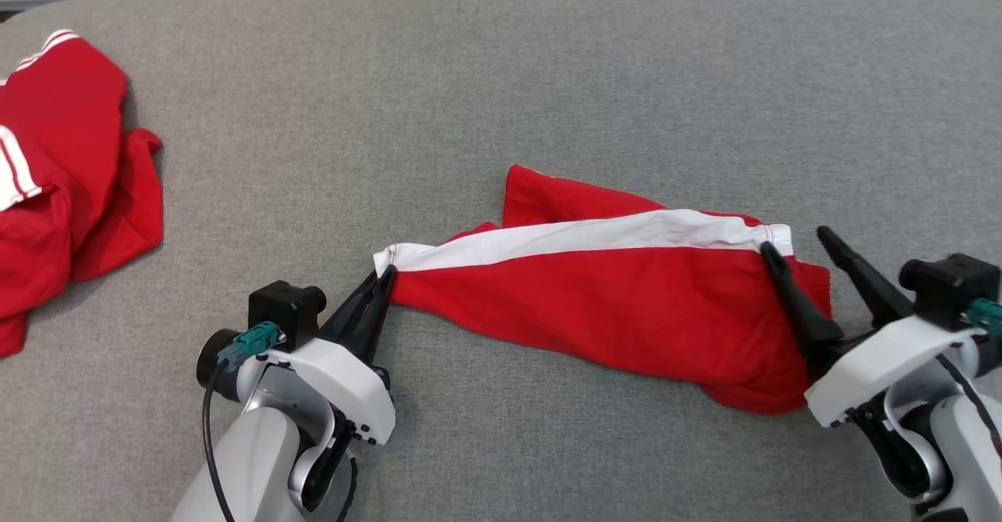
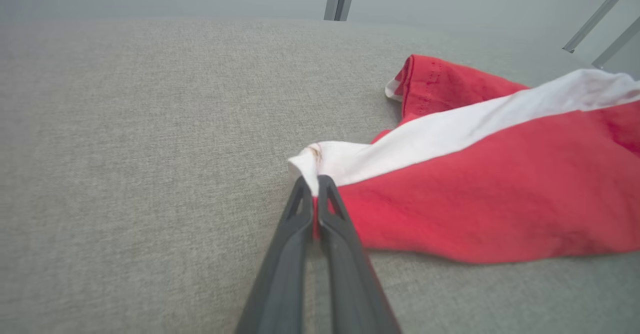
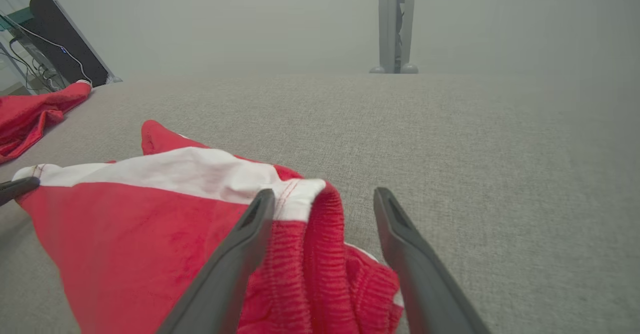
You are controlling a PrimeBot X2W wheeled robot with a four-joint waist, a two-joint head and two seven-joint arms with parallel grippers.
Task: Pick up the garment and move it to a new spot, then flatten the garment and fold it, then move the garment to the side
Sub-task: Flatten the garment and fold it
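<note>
On the grey fabric surface [image 1: 501,99], a little right of centre and on its near half, lies the garment [image 1: 610,303], red shorts with a white side stripe. Its long axis runs left to right. The gathered elastic waistband points right and the leg hem points left. The stripe runs the whole length along the far edge, and a second red leg pokes out toward the far side. The cloth is rumpled rather than flat, bunched most at the waistband end.

The left gripper [image 1: 383,279] reaches in from the near left with its forearm low, fingers slanting up toward the far right. They are closed together on the white hem corner, and the left wrist view shows the cloth [image 2: 475,199] pinched between the tips [image 2: 310,186].

The right gripper [image 1: 794,240] comes in from the near right, fingers slanting to the far left and held apart. The left finger rests on the waistband, and the other is just beside it over bare surface. The right wrist view shows elastic folds [image 3: 125,234] between the spread fingers [image 3: 325,194].

Another red garment [image 1: 70,193] lies crumpled at the far left edge, well apart.
</note>
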